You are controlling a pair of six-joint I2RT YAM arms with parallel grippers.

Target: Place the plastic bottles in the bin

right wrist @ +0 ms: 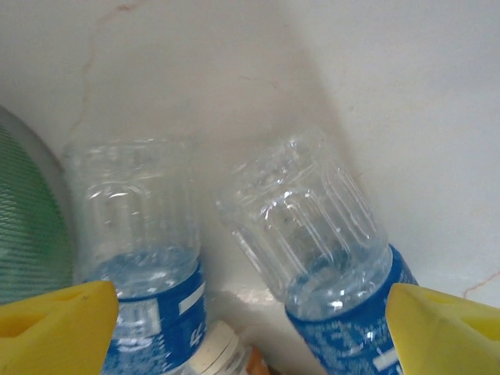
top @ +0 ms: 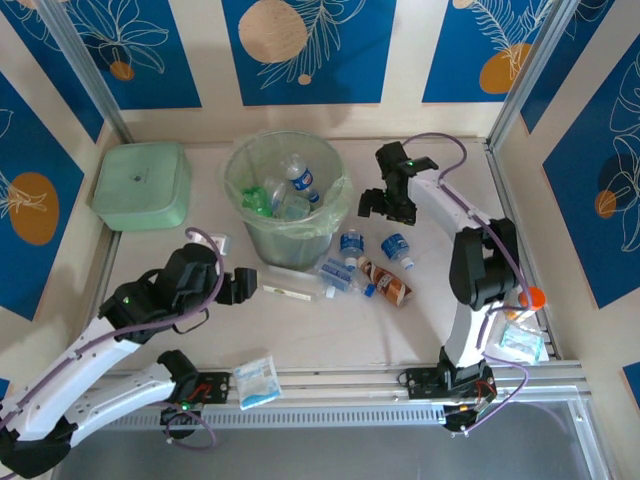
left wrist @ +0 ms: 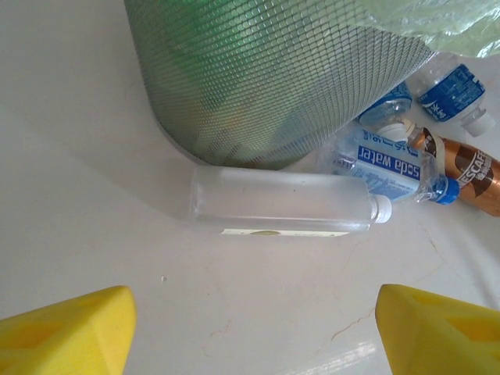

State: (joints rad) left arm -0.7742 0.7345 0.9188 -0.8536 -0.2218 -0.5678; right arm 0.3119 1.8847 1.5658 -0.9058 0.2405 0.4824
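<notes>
One blue-labelled bottle [left wrist: 388, 166] reads "soda water".

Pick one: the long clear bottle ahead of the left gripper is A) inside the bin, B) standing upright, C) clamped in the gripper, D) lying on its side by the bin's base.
D: the long clear bottle lies flat beside the bin, ahead of the open left gripper.

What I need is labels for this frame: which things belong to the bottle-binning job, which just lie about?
Job: bin, long clear bottle, blue-labelled bottles, brown-labelled bottle, bottles inside the bin.
Lying about: square green lidded box, white-and-blue packet.
</notes>
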